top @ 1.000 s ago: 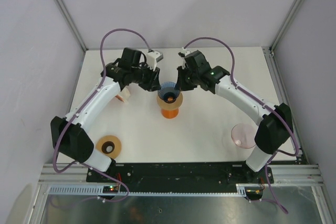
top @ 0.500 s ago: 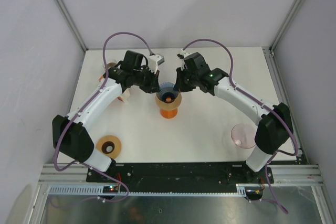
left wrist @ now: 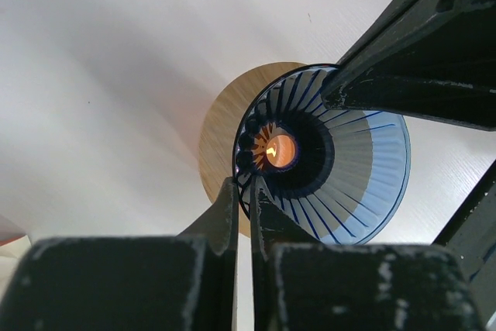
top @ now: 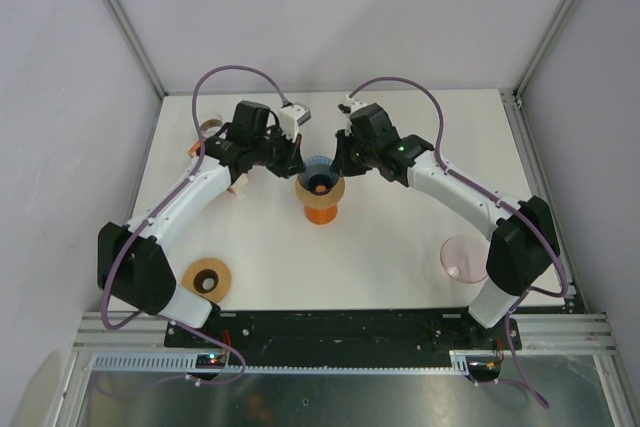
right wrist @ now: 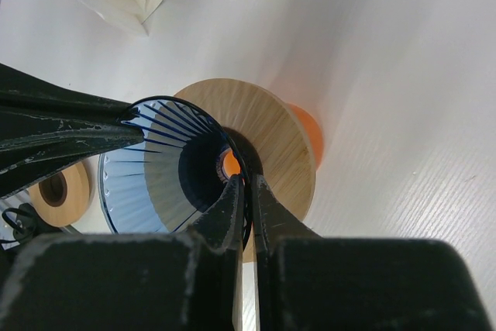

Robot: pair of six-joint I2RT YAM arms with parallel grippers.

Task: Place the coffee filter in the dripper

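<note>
The white worktop (top: 400, 237) carries an orange stand (top: 322, 214) at its centre, a wooden ring (top: 207, 278) front left, a pink dish (top: 460, 258) front right, and a white-and-orange packet (top: 237, 184) on the left.

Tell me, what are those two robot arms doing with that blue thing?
The left gripper and the right gripper each pinch the rim of the see-through blue ribbed cone dripper from opposite sides. It sits on a round wooden ring over an orange base. No filter shows inside it.

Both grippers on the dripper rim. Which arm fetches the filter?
Left, probably: the pale packet, likely the filters, lies beside the left arm, while the right gripper pinches the dripper rim and could steady it.
</note>
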